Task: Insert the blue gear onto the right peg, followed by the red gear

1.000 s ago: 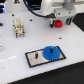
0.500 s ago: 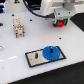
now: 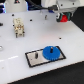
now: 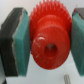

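Pincer [image 3: 63,18] clamped on red gear [image 4: 49,36], teal pads [image 4: 20,44] pressing both sides, raised above white bench [image 3: 15,55]. Blue gear [image 3: 50,52] sits on light, black-edged base plate [image 3: 34,57] below.

the blue gear [image 3: 51,52] lies flat, seated on a peg; the red gear [image 4: 48,36] is held aloft, well apart.

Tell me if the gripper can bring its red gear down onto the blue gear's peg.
Probably yes: the gripper holds the red gear, and the peg's top shows above the blue gear.
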